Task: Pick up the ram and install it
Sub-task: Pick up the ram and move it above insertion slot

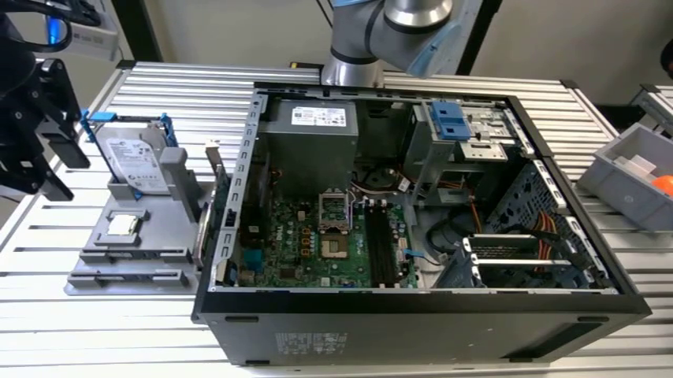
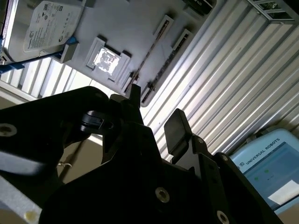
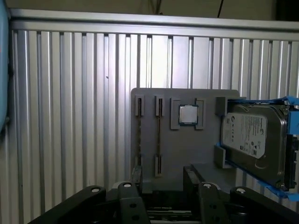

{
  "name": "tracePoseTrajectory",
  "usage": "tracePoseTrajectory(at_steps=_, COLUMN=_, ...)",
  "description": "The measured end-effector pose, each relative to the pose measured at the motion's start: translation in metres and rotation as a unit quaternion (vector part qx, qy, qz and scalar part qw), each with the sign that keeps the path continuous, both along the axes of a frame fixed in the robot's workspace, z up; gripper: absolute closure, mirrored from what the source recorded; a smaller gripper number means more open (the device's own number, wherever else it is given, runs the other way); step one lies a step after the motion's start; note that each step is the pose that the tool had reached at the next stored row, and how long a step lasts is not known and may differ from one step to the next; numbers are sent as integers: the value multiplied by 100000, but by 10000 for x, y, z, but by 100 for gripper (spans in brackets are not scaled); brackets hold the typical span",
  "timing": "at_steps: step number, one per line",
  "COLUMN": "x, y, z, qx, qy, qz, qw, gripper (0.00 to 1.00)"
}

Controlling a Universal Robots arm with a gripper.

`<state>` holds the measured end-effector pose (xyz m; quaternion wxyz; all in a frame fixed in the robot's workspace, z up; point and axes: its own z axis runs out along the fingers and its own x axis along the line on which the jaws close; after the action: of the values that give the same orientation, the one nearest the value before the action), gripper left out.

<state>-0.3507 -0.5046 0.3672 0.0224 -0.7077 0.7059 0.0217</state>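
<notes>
The pincer (image 3: 163,179) is wide open and holds nothing. The ram (image 3: 138,140) stands on edge in a slot of the gray holder (image 1: 158,240), at the exterior view's left; just its thin edge shows.

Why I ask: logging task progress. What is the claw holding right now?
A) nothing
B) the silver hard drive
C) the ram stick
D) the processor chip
A: in the first wrist view the claw stands open and empty, with the gray holder showing through its gap.
</notes>
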Motion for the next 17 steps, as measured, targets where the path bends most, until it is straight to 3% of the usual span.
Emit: tracePoseTrajectory(at_steps=17, x=0, y=-5, z=-82, qx=-133, qy=74, qz=-9, qw=100000, gripper=0)
